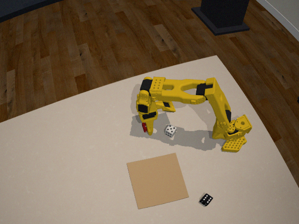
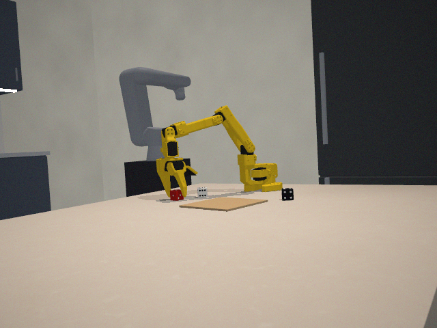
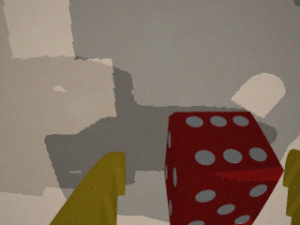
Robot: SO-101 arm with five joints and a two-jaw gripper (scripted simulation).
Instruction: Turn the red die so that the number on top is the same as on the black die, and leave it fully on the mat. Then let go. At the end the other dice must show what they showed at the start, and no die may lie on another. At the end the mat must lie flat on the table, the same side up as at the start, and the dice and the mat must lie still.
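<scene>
Top: red die (image 1: 144,127) (image 2: 176,195) (image 3: 213,175) is on the table, off the mat (image 1: 157,180) (image 2: 224,203), half hidden by the gripper (image 1: 147,131) (image 2: 176,195) (image 3: 205,159). Black die (image 1: 205,199) (image 2: 287,194) reads six on top, so six is the target. White die (image 1: 170,130) (image 2: 202,191) is near the gripper, five up. Risk: a wide swing or a sideways shove of the red one could knock it and change its number. Can't read red's top from here.

Exterior: fingertips are low, about level with the red die, one on either side. Risk: going much lower could jam a tip into the table. Mat lies flat; dragging a die against its edge could shift it.

Wrist: jaws part-open, nothing clamped. Die sits between them but off-centre, a corner close to the right-hand finger in this view; contact there, can't tell. Other side has a clear gap. Six and five faces both show, die skewed to the jaws. Closing now would probably push or spin it first, and a corner grip could slip during the turn.
</scene>
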